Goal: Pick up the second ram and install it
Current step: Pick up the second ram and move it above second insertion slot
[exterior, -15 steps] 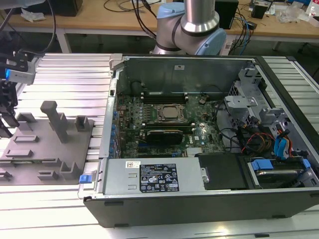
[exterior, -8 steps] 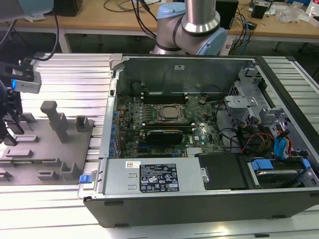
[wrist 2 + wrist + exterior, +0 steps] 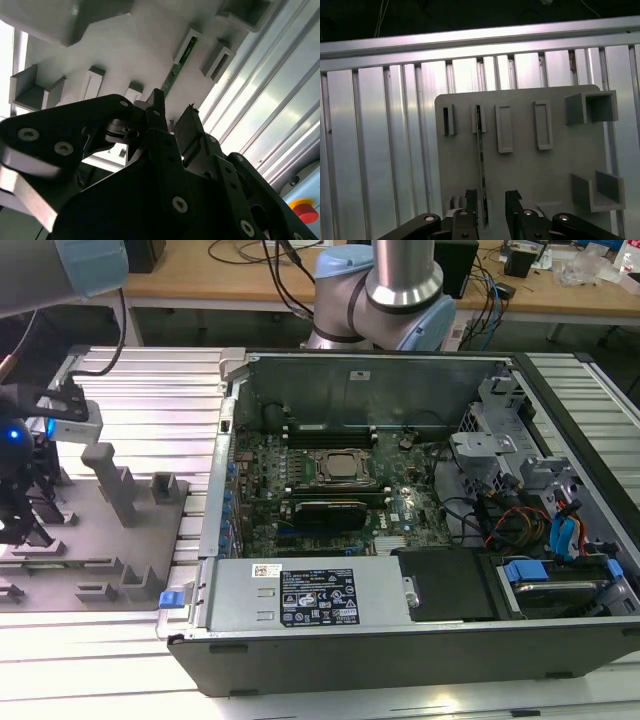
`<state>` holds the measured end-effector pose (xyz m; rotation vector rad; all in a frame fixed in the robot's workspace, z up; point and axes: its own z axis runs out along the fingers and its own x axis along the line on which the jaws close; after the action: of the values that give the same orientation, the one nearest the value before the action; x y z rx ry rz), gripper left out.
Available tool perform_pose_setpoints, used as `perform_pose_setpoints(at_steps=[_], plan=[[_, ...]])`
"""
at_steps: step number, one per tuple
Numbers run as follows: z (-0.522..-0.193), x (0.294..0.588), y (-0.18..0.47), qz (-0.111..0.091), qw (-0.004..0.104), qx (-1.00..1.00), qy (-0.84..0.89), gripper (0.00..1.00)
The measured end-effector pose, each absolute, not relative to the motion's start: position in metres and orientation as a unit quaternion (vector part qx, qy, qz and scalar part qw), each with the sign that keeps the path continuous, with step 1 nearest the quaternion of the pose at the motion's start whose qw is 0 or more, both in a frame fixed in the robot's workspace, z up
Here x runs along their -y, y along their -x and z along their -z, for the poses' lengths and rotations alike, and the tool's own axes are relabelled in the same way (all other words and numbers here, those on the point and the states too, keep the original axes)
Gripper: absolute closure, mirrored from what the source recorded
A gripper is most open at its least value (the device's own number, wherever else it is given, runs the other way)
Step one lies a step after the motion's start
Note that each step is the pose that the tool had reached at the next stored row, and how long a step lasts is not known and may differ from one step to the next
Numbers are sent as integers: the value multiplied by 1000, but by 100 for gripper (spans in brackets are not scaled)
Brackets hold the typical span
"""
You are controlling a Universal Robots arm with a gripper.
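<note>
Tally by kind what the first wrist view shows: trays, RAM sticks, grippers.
Grey tray: 1
Green RAM stick, on edge in the tray: 1
Gripper, fingers either side of the stick: 1
Total: 3

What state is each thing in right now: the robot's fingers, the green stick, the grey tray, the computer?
Gripper: fingers open, either side of the ram.
Second ram: standing on edge in its tray slot, not clamped.
Holder tray: flat on the slatted table.
Computer case: side open, motherboard exposed.
</note>
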<state>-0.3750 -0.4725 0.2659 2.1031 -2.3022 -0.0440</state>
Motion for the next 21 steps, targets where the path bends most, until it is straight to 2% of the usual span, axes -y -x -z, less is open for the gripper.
perform_pose_setpoints(at_steps=[21], plan=[[-205,476,388,14,12,721,-693,64]])
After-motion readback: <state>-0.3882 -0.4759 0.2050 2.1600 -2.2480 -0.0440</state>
